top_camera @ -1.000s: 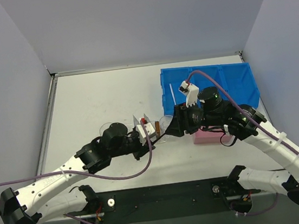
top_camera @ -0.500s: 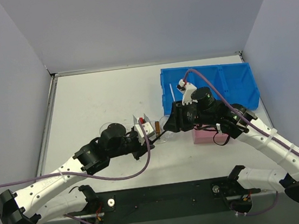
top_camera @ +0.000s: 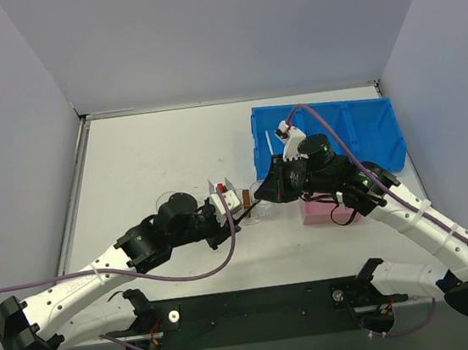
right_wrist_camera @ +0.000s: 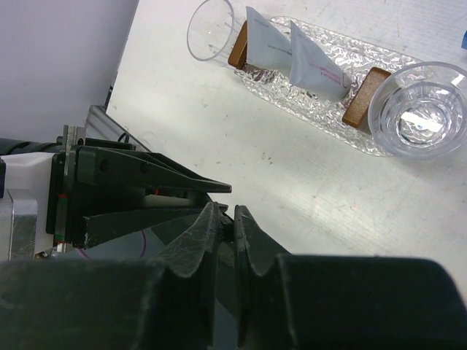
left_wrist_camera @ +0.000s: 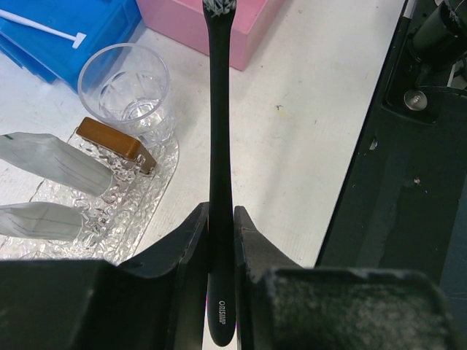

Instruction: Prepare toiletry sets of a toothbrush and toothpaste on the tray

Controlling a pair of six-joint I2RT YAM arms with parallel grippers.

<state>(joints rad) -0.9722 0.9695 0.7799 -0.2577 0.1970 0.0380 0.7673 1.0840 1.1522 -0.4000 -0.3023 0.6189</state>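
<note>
The right gripper (right_wrist_camera: 228,216) now has its jaws drawn together, where a second ago they stood apart, and it sits farther left, closer to the tray (right_wrist_camera: 394,55).

In the left wrist view the black toothbrush (left_wrist_camera: 220,146) loses its bristle head at the 12 o'clock edge, and the tray (left_wrist_camera: 142,208) and both toothpaste tubes (left_wrist_camera: 55,164) run off at 9 o'clock. From above, the arms hide most of the tray

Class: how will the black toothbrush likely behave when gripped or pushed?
Probably stiff: the black toothbrush juts straight from the left gripper without sagging. Being thin and glossy, it may pivot or slip in that narrow grip. Likely light.
</note>
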